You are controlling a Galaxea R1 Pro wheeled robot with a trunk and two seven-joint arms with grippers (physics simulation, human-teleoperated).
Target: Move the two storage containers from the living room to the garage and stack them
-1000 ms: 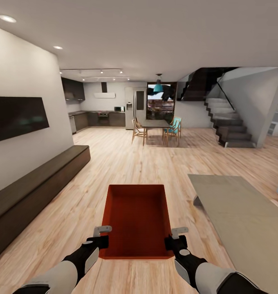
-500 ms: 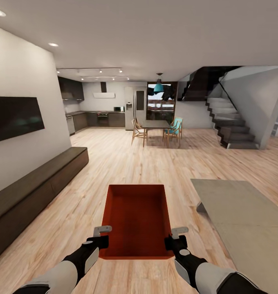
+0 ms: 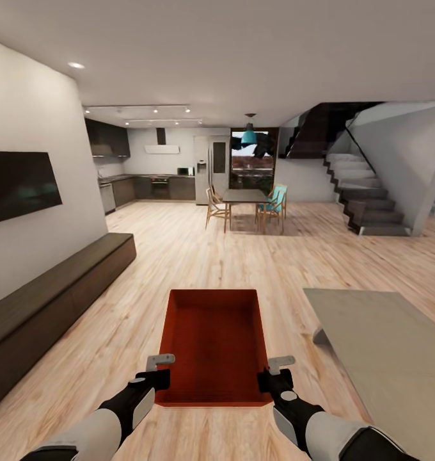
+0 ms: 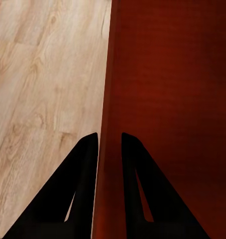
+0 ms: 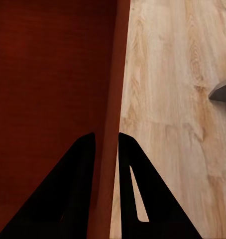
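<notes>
So the robot's carrying one orange-red bin [image 3: 215, 346] out in front of it, held up over the light wood plank floor [image 3: 179, 256], open side up and nothing inside. The left tool [image 3: 158, 370] is clamped on the bin's left wall near the corner closest to the robot, and the right tool [image 3: 276, 373] is doing the same on the right wall. In the left wrist view you can see the two dark fingers [image 4: 83, 169] straddling the thin wall of the bin [image 4: 168, 99], one inside and one outside, with planks running past on the outer side. Same deal in the right wrist view: fingers [image 5: 78, 169] on either side of the wall, bin [image 5: 53, 74] interior on one side, floor on the other. Around it: a long dark low bench [image 3: 51, 301] runs along the left wall under a black TV [image 3: 19, 186], and a pale grey low table stands on the floor to the right of the bin. Further ahead there's a dining table [image 3: 243, 195] with wooden chairs and a teal one, a teal pendant lamp [image 3: 247, 136] over it, a dark kitchen [image 3: 141, 182] at the back left with a fridge [image 3: 211, 168], and a staircase [image 3: 364, 198] going up on the right
</notes>
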